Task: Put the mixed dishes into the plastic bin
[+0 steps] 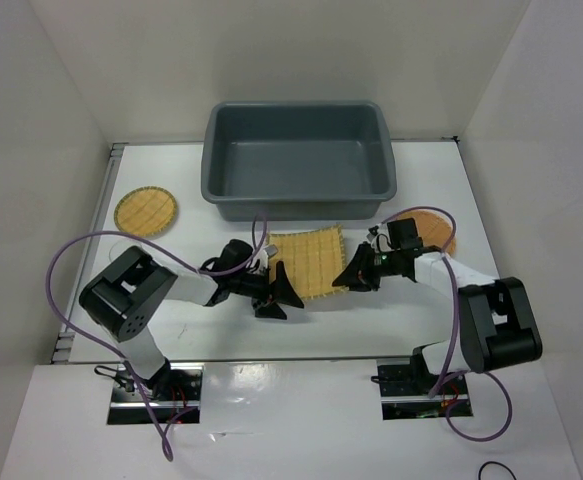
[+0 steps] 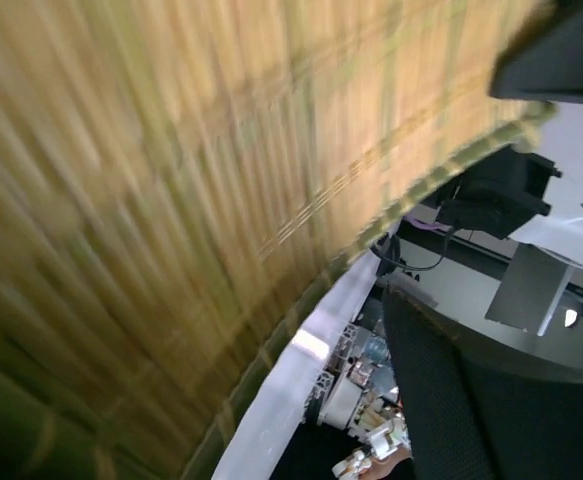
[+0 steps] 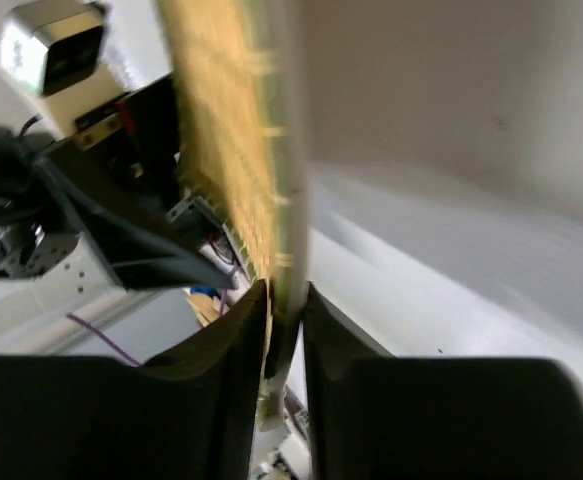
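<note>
White bench [image 1: 301, 335]: your right claw [image 3: 286, 300] pinches the square yellow woven mat [image 1: 311, 260] at its edge. Light and bendy, it likely handles best by opposite edges; left claw [image 1: 279, 295] wide open.

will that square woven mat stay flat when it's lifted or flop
Probably bends rather than stays flat: the square woven mat visibly curves in the left wrist view. Likely thin and light, since the right gripper pinches only its edge between nearly closed fingers.
</note>
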